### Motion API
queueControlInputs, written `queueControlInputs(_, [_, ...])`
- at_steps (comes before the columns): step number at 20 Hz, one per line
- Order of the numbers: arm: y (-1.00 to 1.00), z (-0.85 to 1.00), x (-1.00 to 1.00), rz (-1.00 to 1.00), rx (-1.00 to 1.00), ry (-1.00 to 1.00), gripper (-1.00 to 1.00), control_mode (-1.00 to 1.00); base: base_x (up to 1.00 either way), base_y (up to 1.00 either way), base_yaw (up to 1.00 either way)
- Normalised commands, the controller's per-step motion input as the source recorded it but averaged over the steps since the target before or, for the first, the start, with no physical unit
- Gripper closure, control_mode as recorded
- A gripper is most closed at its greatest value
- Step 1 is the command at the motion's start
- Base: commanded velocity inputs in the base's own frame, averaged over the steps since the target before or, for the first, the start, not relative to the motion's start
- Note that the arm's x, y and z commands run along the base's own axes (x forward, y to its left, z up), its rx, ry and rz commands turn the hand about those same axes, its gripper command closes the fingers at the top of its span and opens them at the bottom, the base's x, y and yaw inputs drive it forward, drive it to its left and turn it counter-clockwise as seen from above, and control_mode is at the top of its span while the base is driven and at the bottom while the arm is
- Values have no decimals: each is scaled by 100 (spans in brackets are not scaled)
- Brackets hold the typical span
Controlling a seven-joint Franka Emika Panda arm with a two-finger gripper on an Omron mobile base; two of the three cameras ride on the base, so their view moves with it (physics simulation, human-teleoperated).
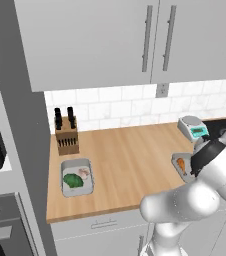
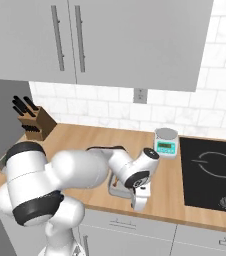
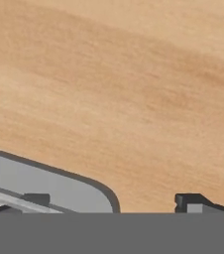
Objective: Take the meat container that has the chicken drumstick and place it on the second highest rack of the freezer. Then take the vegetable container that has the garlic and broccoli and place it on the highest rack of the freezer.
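The vegetable container point(image 1: 76, 177), a grey tray holding the dark green broccoli point(image 1: 72, 181) and the pale garlic point(image 1: 83, 173), lies on the wooden counter near its front left. The meat container point(image 1: 179, 161) with the orange-brown chicken drumstick point(image 1: 182, 164) lies further right, half hidden by my arm. My gripper point(image 2: 138, 201) points down over that tray's edge point(image 2: 114, 189). In the hand view my gripper point(image 3: 113, 201) is open; one fingertip point(image 3: 34, 199) is over the tray's rounded corner point(image 3: 44, 181), the other point(image 3: 191, 201) over bare wood. The freezer and its racks are out of view.
A knife block point(image 1: 67, 132) stands at the back left of the counter point(image 1: 130, 150). A small kitchen scale point(image 2: 165, 141) sits by the tiled wall, beside a black cooktop point(image 2: 212, 172). Grey wall cabinets point(image 1: 110, 40) hang overhead.
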Motion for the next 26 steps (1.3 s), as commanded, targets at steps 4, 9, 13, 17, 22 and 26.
queueControlInputs(4, [30, -38, 2, -1, 0, 7, 100, -100, 0, 0, 0])
queueControlInputs(9, [33, -30, 0, 0, 0, 1, 100, -100, 0, 0, 0])
queueControlInputs(13, [33, -11, -8, 0, 5, 0, 100, -100, 0, 0, 0])
queueControlInputs(17, [8, 23, -38, 0, 3, -10, 100, -100, 0, 0, 0])
queueControlInputs(22, [12, 83, -52, 0, 0, -30, 100, -100, 0, 0, 0])
queueControlInputs(26, [36, 100, -16, 0, 0, -35, 100, -100, 0, 0, 0])
